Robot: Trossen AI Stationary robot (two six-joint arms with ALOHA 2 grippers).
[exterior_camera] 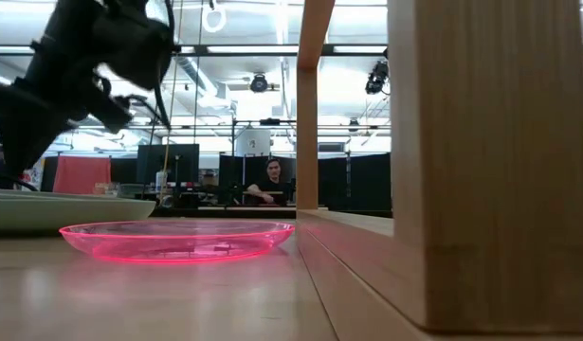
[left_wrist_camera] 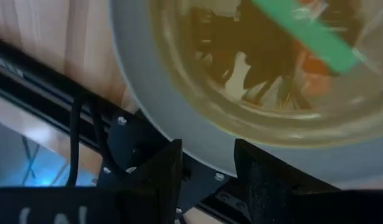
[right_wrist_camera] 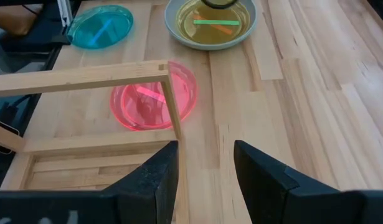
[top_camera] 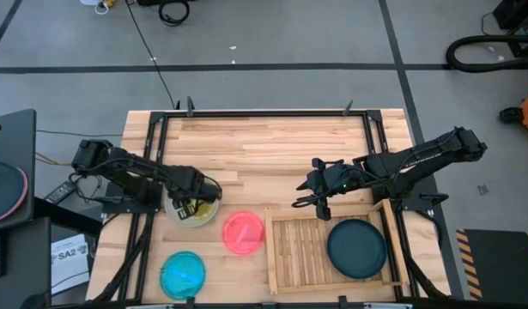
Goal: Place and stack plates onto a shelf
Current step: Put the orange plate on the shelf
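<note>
- The left gripper point(top_camera: 188, 209) hangs just above the stacked pair of plates at the left side of the table, its fingers point(left_wrist_camera: 155, 180) spread with a clear gap between them and nothing held.
- Directly beneath it the yellow-green plate point(top_camera: 197, 211) sits nested inside the pale mint plate point(top_camera: 175, 203); in the left wrist view the pale rim runs right under the fingertips. The risk, as I judge it: a pinch on the rim could catch only the upper translucent plate, or both at once, and the lower one could slip free when lifted.
- A rim grip on a smooth, shallow plate looks weak; a tilt on the way to the shelf could let it slide out.
- Just beyond that stack, toward the shelf, lies the pink plate point(top_camera: 243, 232), and nearer the table's front edge the cyan plate point(top_camera: 183, 275). A low carry across them could clip the pink one.
- The right gripper point(top_camera: 312, 198) hovers over the bare table just off the shelf's point(top_camera: 298, 249) far left corner, fingers point(right_wrist_camera: 152, 177) parted and empty.
- Next to it the shelf's raised rim stands in the path; a plate brought in too low would knock against it.
- On the shelf's right half the dark teal plate point(top_camera: 356, 248) already lies flat. The left half is bare slats.
- Only the right arm is near the shelf's left edge; if the left one moves there, they could collide.
</note>
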